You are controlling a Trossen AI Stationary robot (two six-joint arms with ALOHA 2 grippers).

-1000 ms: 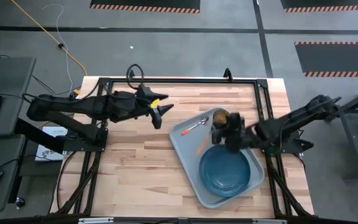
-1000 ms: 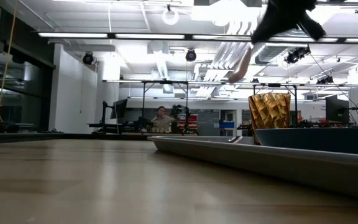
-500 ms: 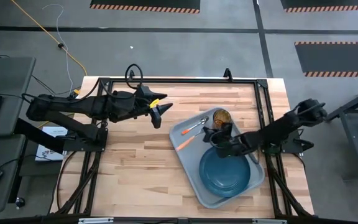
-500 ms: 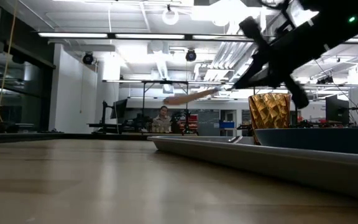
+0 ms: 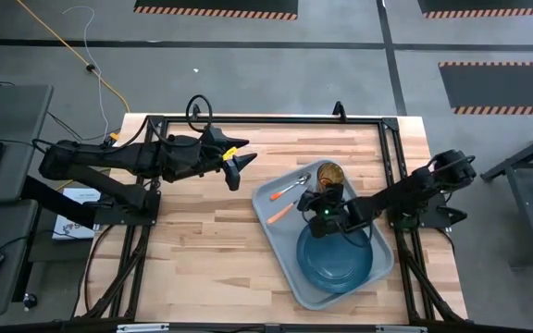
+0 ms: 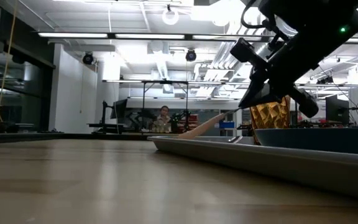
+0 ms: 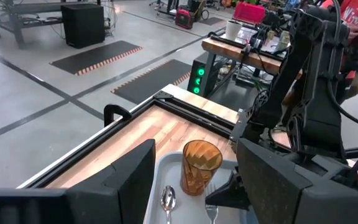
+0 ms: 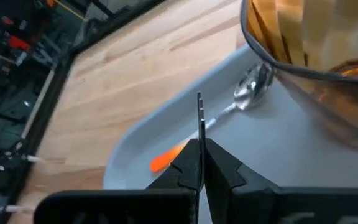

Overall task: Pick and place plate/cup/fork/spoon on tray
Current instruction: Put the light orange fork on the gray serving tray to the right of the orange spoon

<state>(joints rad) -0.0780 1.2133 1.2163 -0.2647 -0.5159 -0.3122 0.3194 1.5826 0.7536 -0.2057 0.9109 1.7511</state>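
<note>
Between the closed fingers of the right claw point(image 8: 199, 163) sits the fork point(image 8: 199, 115), low over the tray point(image 5: 280, 225), with spoon point(image 5: 291, 188), cup point(image 5: 330, 173) and plate point(image 5: 338, 256) already there, so only release remains; far across the table point(image 5: 202, 240), the left claw point(image 5: 236, 165) hangs open.

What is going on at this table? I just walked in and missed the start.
A two-armed robot is loading tableware onto a tray. The plate, cup and spoon already sit on it. The right gripper is low over the tray beside the cup, shut on the fork, whose orange handle slopes down towards the tray's edge in the low view. The left gripper waits above the bare table, away from the tray.
</note>
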